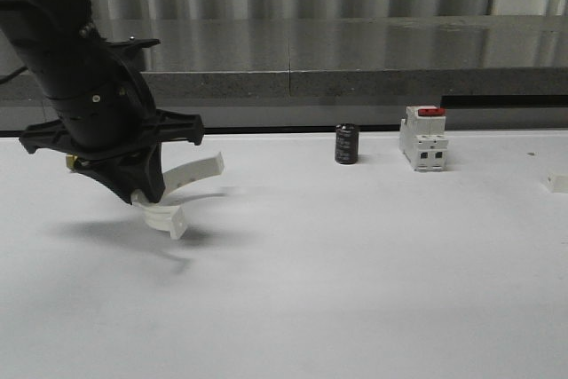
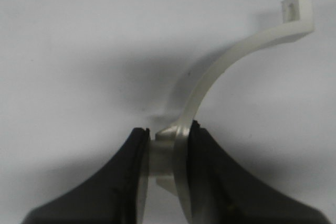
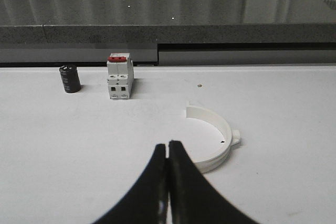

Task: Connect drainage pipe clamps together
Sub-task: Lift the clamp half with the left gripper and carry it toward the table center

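My left gripper (image 1: pixel 147 191) is shut on one white drainage pipe clamp (image 1: pixel 193 170) and holds it just above the table at the left. In the left wrist view the black fingers (image 2: pixel 123 171) pinch the band at an outer lug. The clamp (image 2: pixel 220 72) arcs away to a flat end tab. The second clamp (image 3: pixel 216 139) lies flat on the white table, open side facing left, just beyond and right of my right gripper (image 3: pixel 168 144). That gripper is shut with nothing between its fingers.
A white breaker with a red switch (image 1: pixel 423 138) and a small black cylinder (image 1: pixel 346 144) stand at the table's back edge. The breaker (image 3: pixel 119 76) and cylinder (image 3: pixel 69 78) also show in the right wrist view. A small white piece (image 1: pixel 556 183) sits at the right edge.
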Robot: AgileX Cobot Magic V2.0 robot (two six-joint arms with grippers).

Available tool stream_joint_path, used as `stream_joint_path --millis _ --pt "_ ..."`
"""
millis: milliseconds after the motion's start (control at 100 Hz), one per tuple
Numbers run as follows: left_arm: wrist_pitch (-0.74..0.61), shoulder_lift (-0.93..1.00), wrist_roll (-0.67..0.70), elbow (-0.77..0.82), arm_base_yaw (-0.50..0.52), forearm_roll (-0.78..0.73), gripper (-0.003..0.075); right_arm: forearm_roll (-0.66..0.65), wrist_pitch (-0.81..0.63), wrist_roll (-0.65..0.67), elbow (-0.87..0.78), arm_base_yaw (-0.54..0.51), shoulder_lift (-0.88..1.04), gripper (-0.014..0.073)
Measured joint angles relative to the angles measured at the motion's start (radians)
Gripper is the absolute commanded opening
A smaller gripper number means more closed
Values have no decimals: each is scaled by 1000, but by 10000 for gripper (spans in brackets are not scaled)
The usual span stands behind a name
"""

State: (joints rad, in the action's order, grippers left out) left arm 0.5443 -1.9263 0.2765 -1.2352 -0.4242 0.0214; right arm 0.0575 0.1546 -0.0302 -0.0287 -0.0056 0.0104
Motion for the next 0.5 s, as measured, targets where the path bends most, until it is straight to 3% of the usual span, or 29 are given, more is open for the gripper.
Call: stream_joint_path --millis 500 --pt "-2 -20 22 0 -9 -21 64 0 0 0 0 0 0 -67"
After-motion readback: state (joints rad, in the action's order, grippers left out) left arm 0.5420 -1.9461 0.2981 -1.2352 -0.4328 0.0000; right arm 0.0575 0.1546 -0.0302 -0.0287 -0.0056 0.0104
